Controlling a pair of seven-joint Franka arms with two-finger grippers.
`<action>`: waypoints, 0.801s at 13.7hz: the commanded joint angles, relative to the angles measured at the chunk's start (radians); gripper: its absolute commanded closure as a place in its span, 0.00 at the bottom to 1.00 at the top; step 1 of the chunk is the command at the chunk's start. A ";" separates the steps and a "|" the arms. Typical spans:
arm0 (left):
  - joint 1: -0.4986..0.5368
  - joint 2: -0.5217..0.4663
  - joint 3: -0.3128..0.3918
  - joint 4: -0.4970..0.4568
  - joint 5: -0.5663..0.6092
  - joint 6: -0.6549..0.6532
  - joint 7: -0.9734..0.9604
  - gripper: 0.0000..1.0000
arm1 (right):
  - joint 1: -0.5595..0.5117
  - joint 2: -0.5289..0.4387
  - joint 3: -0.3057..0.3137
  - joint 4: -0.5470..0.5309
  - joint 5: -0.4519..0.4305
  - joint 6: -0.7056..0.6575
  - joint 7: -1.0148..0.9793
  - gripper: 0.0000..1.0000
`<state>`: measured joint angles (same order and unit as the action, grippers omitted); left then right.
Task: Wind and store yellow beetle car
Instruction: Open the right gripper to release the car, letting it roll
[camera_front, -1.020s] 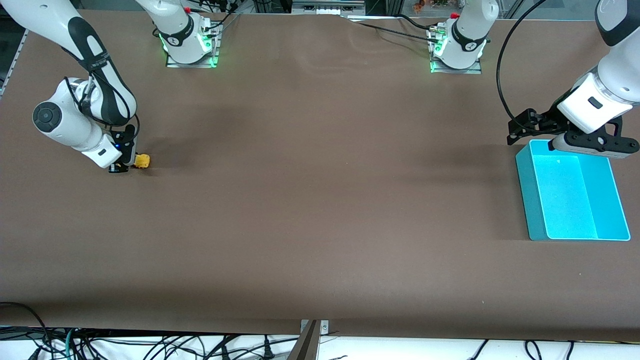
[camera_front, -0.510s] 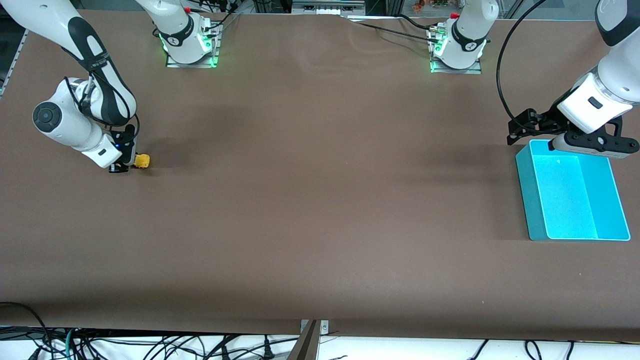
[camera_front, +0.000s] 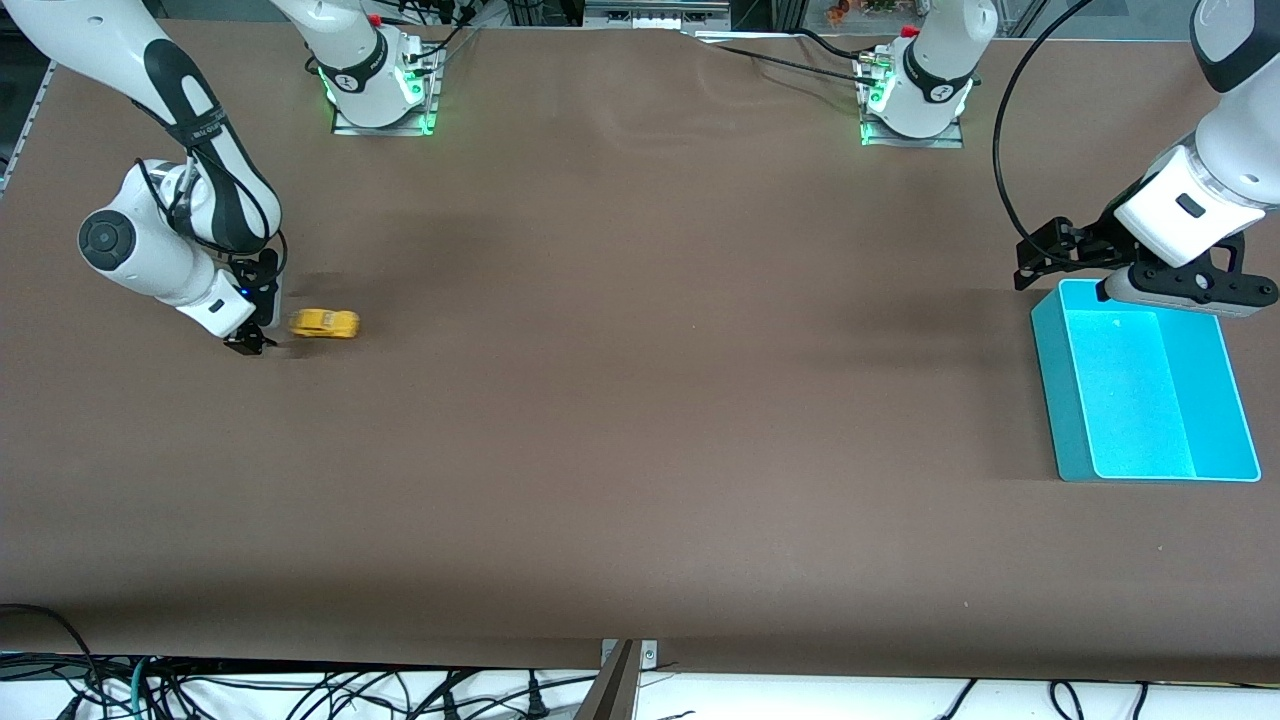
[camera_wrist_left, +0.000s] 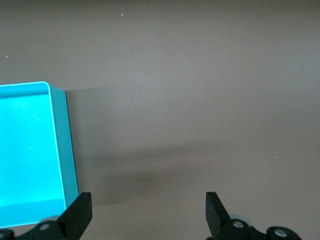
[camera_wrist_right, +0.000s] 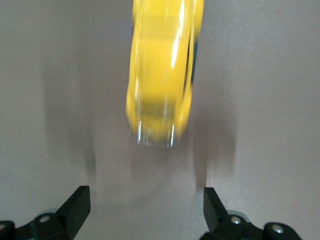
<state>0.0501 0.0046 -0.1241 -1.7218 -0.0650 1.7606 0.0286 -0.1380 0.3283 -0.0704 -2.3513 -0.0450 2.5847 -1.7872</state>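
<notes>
- yellow beetle car sits on the brown table at the right arm's end, well apart from the turquoise bin at the left arm's end; streaked and blurred in the right wrist view, so likely rolling
- right gripper low at the table just beside the car, fingers spread apart, gripping nothing; the car is clear of both fingertips in the wrist view
- left gripper hangs over the bin's edge nearest the robot bases, fingers wide apart and empty; left arm waits
- step in hand, as a judgement: car looks wound and let go, pointing toward the bin end; catch and store come next
- to do it well: keep the right gripper out of the car's line, lift straight up, no sideways brush on the wheels
- left gripper should drop low with fingers wide, square across the car's path, in front of the bin wall
- close only when the car body is between the fingers; grip the rounded sides, not the wheels
- risks: tiny smooth shell slips or squirts out; car may veer off line or stall short of the bin, and then an arm has to reach it
- then lift over the bin rim and release low inside
</notes>
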 joint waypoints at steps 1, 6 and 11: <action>0.002 0.012 0.000 0.028 -0.022 -0.020 0.024 0.00 | -0.005 -0.037 0.009 0.006 -0.013 -0.070 -0.001 0.00; 0.002 0.014 0.000 0.030 -0.022 -0.020 0.027 0.00 | -0.005 -0.074 0.041 0.116 -0.003 -0.223 0.173 0.00; 0.002 0.057 -0.002 0.030 -0.024 -0.017 0.030 0.00 | 0.017 0.000 0.150 0.390 0.000 -0.385 0.473 0.00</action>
<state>0.0497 0.0304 -0.1253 -1.7219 -0.0650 1.7597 0.0298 -0.1319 0.2757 0.0415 -2.0809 -0.0442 2.2695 -1.4292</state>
